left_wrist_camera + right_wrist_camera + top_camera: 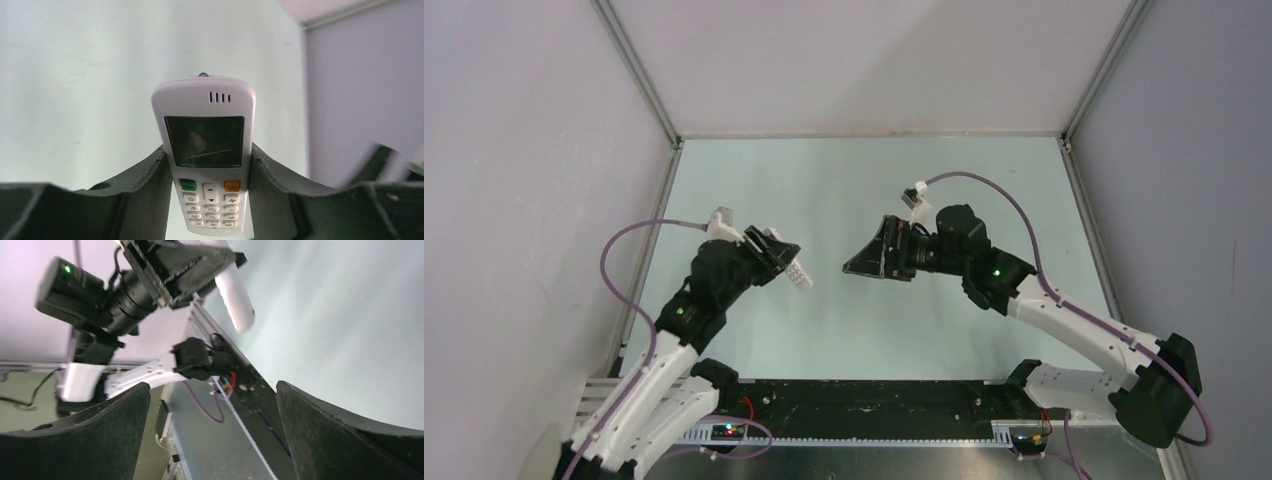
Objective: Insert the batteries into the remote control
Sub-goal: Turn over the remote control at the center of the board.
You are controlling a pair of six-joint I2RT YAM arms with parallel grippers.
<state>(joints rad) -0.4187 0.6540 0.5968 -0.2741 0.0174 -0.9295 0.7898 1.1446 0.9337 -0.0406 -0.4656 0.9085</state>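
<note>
the small white rectangular plastic remote control [205, 150] hangs above the pale green table [874, 180], pinched at its lower sides by the left gripper [784, 258]. the right gripper [212, 410] above the table is spread, empty. the remote looks light, stiff and probably slick, so it is best held by its side edges.

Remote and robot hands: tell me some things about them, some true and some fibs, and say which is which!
1. The left gripper is holding the remote control. True.
2. The right gripper is squeezed shut on something. False: it is open, with nothing between its fingers.
3. The remote control's screen faces the left wrist camera. True.
4. Every button on the remote control is white. False: one green button and one orange button sit just below the screen.
</note>
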